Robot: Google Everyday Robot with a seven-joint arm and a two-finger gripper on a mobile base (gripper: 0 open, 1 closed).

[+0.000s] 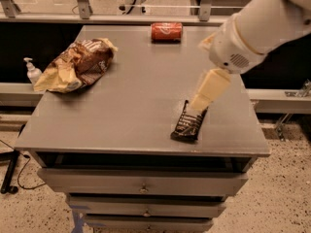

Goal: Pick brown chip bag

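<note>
My claw [208, 90] hangs over the right side of the table [131, 115], its pale yellow tip pointing down and left, well above the black snack-bar wrapper [187, 124]; it does not touch the wrapper; I cannot tell how wide the claw stands; it holds nothing that I can see; my white arm [257, 28] comes in from the upper right corner; the brown chip bag [80, 64] lies well apart from me, at the far left of the table, crumpled and glossy, its pale yellow end towards the left edge; a red soda can [166, 32] lies on its side near the far edge, between the bag and my arm; a small pump bottle [32, 72] stands beyond the table's left edge, near the bag; drawers [143, 183] sit below the top.
</note>
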